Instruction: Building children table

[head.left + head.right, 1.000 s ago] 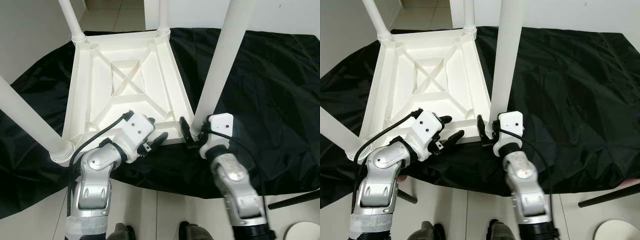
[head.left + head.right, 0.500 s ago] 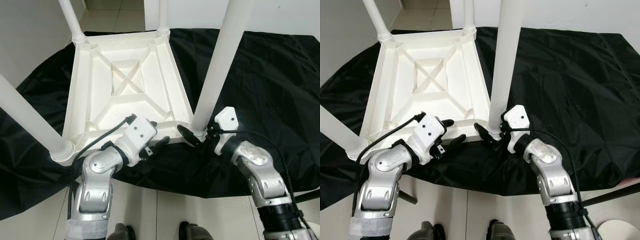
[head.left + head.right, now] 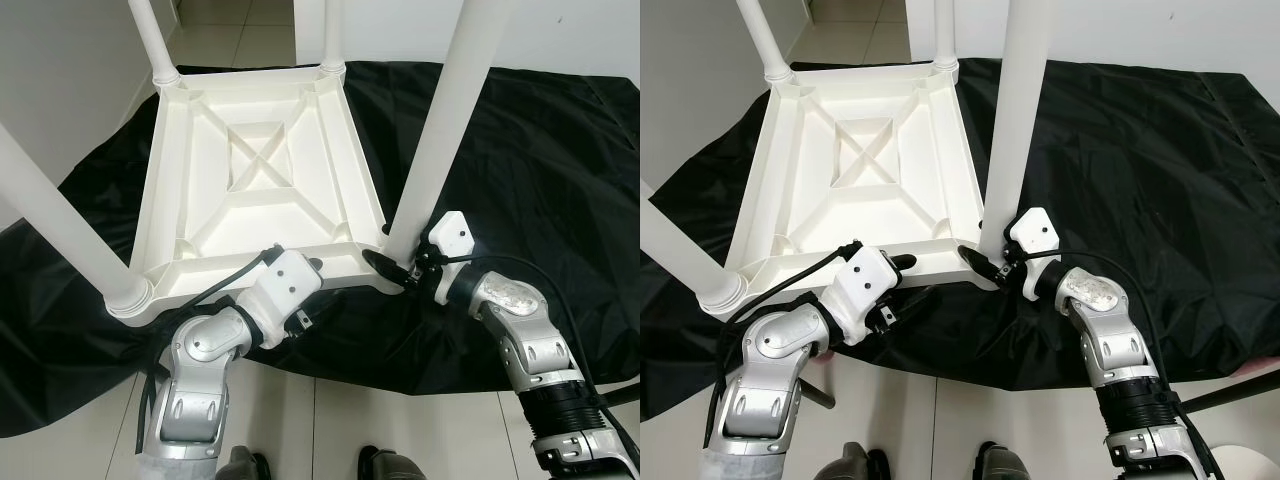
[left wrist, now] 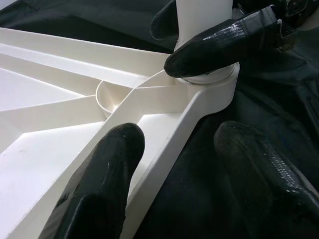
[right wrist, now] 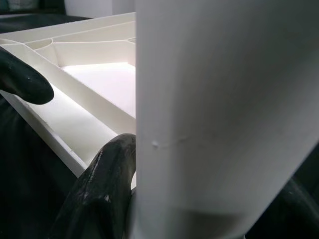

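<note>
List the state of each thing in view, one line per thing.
Table top: upside down on the black cloth, ribbed underside facing up.
Near right leg: standing upright in its corner socket, gripped at its base.
Other three legs: upright in their corner sockets.
Black cloth: spread over the work table, wrinkled.
Right gripper: shut on the near right leg.
Left gripper: open, fingers straddling the table top's near rim.

White table (image 3: 255, 190) upside down, legs up

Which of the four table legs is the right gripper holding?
The near right leg: the right gripper clamps its base at the table's corner. The other three stand free.
</note>
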Robot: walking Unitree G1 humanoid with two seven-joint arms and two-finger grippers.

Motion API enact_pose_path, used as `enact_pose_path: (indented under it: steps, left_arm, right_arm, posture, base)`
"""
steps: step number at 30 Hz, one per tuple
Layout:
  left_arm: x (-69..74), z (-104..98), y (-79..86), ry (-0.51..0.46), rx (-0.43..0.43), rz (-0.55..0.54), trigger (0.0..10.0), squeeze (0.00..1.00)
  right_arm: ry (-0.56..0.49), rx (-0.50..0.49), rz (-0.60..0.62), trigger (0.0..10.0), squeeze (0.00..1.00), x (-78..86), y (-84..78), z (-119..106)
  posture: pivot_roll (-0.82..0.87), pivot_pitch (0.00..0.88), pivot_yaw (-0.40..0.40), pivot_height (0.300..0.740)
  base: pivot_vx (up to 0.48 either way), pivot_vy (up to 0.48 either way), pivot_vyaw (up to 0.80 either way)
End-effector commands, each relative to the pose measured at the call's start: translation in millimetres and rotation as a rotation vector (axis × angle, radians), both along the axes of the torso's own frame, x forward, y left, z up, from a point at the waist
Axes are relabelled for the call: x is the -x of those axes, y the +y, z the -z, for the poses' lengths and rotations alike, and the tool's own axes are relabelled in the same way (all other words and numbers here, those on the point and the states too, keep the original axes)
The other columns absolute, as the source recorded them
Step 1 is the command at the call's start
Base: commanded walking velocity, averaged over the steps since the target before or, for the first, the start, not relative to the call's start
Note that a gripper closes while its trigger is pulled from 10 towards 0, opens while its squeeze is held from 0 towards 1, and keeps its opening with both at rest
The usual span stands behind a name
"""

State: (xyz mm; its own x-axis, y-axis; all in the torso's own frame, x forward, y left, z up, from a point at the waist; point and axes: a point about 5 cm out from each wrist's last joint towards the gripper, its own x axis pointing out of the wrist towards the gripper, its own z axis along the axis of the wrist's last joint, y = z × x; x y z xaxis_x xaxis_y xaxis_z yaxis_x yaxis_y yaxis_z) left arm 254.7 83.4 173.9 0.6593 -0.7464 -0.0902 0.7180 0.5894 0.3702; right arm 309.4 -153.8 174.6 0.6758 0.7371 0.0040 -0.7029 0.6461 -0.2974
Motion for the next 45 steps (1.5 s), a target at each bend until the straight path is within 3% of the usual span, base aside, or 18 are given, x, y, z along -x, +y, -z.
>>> enact_pose_path:
  steps: [1, 2, 15, 21, 24, 26, 27, 35, 36, 37, 38, 43, 44, 45]
  left_arm:
    - [-0.8, 1, 3.5, -0.019, 0.024, -0.103, 10.0, 0.0]
    - [-0.6, 1, 3.5, -0.02, 0.023, -0.103, 10.0, 0.0]
    - [0.1, 2, 4.0, -0.018, 0.021, -0.102, 10.0, 0.0]
    - [0.1, 2, 2.7, -0.014, 0.021, -0.095, 10.0, 0.0]
    - [0.0, 2, 2.8, -0.013, 0.02, -0.093, 10.0, 0.0]
    - [0.0, 2, 2.8, -0.013, 0.02, -0.093, 10.0, 0.0]
    - [0.3, 2, 3.4, -0.012, 0.019, -0.095, 10.0, 0.0]
    - [1.6, 3, 3.5, -0.007, 0.021, -0.097, 10.0, 0.0]
    - [1.9, 3, 3.3, -0.007, 0.022, -0.097, 10.0, 0.0]
    - [1.9, 3, 3.3, -0.007, 0.022, -0.097, 10.0, 0.0]
    - [2.2, 3, 3.2, -0.006, 0.022, -0.097, 10.0, 0.0]
    - [1.5, 3, 3.4, -0.007, 0.023, -0.1, 10.0, 0.0]
    - [1.2, 2, 4.4, -0.007, 0.023, -0.103, 10.0, 0.0]
    - [1.2, 2, 4.4, -0.007, 0.023, -0.103, 10.0, 0.0]
  right_arm:
    - [0.057, -0.019, 0.016, 1.8, 0.0, 0.9, -1.2, 12]
    - [0.062, -0.035, 0.028, 10.0, 0.0, 1.1, -0.8, 13]
    - [0.066, -0.102, 0.294, 10.0, 0.0, 7.1, 11.4, 20]
    - [0.051, -0.17, 0.56, 10.0, 0.0, 23.0, 22.0, 26]
    - [0.055, -0.194, 0.652, 10.0, 0.0, 27.3, 24.1, 28]
    - [0.055, -0.194, 0.652, 10.0, 0.0, 27.3, 24.1, 28]
    - [0.037, -0.257, 0.798, 10.0, 0.0, 34.3, 26.7, 28]
    - [0.007, -0.286, 0.777, 10.0, 0.0, 38.6, 37.3, 22]
    - [0.003, -0.297, 0.763, 10.0, 0.16, 39.9, 37.7, 20]
    - [0.003, -0.297, 0.763, 10.0, 0.16, 39.9, 37.7, 20]
    - [0.0, -0.31, 0.75, 10.0, 1.0, 41.4, 38.2, 18]
    - [-0.012, -0.35, 0.665, 10.0, 1.0, 45.7, 39.4, 12]
    - [-0.01, -0.353, 0.557, 10.0, 1.0, 44.6, 34.5, 9]
    - [-0.01, -0.353, 0.557, 10.0, 1.0, 44.6, 34.5, 9]
  posture:
    - [-0.08, 0.121, 0.038, 0.74]
    - [-0.08, 0.121, 0.035, 0.74]
    - [-0.09, 0.114, 0.036, 0.74]
    - [-0.09, 0.115, 0.042, 0.74]
    - [-0.09, 0.117, 0.041, 0.74]
    - [-0.09, 0.117, 0.041, 0.74]
    - [-0.09, 0.119, 0.04, 0.74]
    - [-0.09, 0.122, 0.041, 0.74]
    - [-0.09, 0.123, 0.039, 0.74]
    - [-0.09, 0.123, 0.039, 0.74]
    - [-0.09, 0.123, 0.038, 0.74]
    - [-0.09, 0.125, 0.038, 0.74]
    - [-0.09, 0.128, 0.04, 0.74]
    - [-0.09, 0.128, 0.04, 0.74]
  base:
    - [0.0, 0.0, 0.0]
    - [0.0, 0.0, 0.0]
    - [0.0, 0.0, 0.0]
    - [0.0, 0.0, 0.0]
    - [0.0, 0.0, 0.0]
    - [0.0, 0.0, 0.0]
    - [0.0, 0.0, 0.0]
    - [0.0, 0.0, 0.0]
    - [0.0, 0.0, 0.0]
    - [0.0, 0.0, 0.0]
    - [0.0, 0.0, 0.0]
    - [0.0, 0.0, 0.0]
    - [0.0, 0.0, 0.0]
    - [0.0, 0.0, 0.0]
